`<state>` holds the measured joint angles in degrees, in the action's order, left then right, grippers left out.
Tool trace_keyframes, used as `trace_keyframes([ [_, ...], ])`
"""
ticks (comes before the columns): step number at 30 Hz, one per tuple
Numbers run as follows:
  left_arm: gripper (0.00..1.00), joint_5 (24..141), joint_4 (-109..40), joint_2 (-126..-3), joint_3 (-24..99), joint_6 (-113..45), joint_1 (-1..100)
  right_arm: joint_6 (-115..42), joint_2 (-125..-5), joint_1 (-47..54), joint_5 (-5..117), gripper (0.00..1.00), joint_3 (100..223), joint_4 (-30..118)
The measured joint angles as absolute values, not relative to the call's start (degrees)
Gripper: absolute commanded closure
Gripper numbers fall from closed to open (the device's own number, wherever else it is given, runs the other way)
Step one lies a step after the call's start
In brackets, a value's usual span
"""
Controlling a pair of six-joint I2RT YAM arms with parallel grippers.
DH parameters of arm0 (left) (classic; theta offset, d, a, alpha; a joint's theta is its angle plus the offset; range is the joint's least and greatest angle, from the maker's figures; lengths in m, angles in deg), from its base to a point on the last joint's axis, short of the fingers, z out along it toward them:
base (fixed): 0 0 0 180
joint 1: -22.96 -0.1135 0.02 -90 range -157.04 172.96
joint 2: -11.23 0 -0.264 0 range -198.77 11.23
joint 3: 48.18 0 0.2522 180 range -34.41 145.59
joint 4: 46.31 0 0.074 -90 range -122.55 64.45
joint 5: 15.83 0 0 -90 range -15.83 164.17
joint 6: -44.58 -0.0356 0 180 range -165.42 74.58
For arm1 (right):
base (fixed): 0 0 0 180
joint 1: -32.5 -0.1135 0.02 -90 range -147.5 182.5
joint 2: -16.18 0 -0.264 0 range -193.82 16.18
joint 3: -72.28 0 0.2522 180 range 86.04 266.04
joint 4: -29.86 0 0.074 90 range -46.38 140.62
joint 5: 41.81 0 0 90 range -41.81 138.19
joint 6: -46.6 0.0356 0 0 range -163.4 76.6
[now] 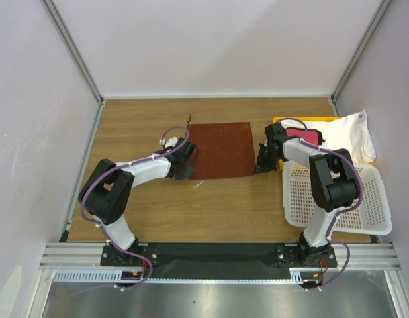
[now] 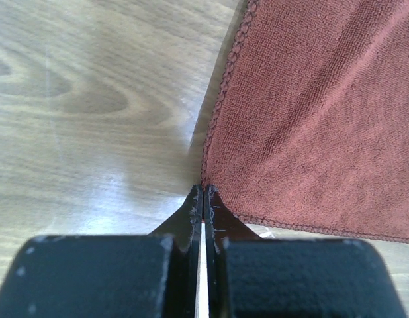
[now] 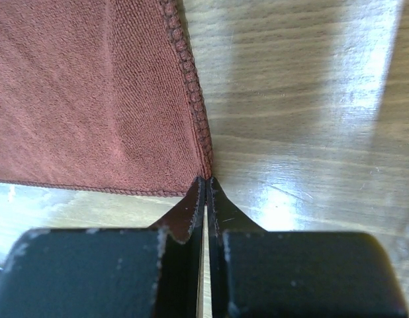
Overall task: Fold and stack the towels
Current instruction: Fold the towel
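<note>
A reddish-brown towel (image 1: 221,149) lies flat and spread out on the wooden table, mid-back. My left gripper (image 1: 186,173) is shut with its tips pinching the towel's near left corner; the left wrist view shows the closed tips (image 2: 204,189) at the edge of the towel (image 2: 323,112). My right gripper (image 1: 260,167) is shut on the near right corner; the right wrist view shows its tips (image 3: 206,179) at the corner of the towel (image 3: 92,99). A magenta-pink towel (image 1: 305,136) and a white towel (image 1: 350,131) lie at the right.
A yellow tray (image 1: 282,120) holds the pink and white towels at the back right. A white perforated basket (image 1: 366,202) stands at the near right, beside the right arm. Grey walls close in the table on three sides.
</note>
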<state>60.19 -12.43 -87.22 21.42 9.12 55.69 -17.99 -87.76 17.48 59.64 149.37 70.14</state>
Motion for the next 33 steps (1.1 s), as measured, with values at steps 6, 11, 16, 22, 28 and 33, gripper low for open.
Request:
trace_keyframes([
  [6, 1.00, 59.34, -9.76, -84.12, 20.20, 9.01, 55.69, -19.06, -87.50, 17.17, 59.46, 1.00, 149.70, 73.20],
  [11, 1.00, 59.32, -7.64, -79.97, 18.16, 9.01, 55.97, -19.80, -86.41, 16.10, 58.57, 1.00, 149.70, 77.18],
  [16, 1.00, 59.21, -4.10, -76.14, 16.35, 9.12, 57.15, -19.93, -84.50, 14.94, 58.13, 1.00, 149.70, 80.31],
  [22, 1.00, 58.42, 1.23, -70.94, 15.74, 9.58, 58.81, -19.60, -80.05, 12.69, 56.99, 1.00, 149.35, 84.11],
  [28, 1.00, 58.00, 6.43, -67.49, 15.74, 9.58, 58.86, -18.27, -74.80, 10.81, 56.38, 1.00, 148.58, 87.35],
  [33, 1.00, 58.09, 9.19, -66.46, 15.91, 9.56, 59.07, -16.92, -73.97, 10.31, 56.40, 1.00, 148.49, 88.66],
])
